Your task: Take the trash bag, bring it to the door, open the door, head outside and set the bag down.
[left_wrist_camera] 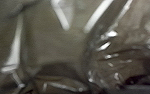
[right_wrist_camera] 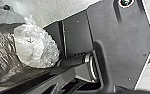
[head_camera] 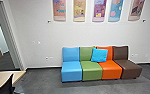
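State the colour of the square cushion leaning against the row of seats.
The cushion is bright blue; it shows best in the head view.

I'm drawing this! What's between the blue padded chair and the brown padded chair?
Head view: a green padded chair, an orange padded chair and a square blue cushion.

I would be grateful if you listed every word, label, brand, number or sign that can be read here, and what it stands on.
No text can be read.
Hanging posters on the wall: small marks or figures, too small to read as words or numbers.
Coloured seats and blue cushion: no lettering I can make out.
Crumpled plastic, probably the trash bag: no lettering I can make out.
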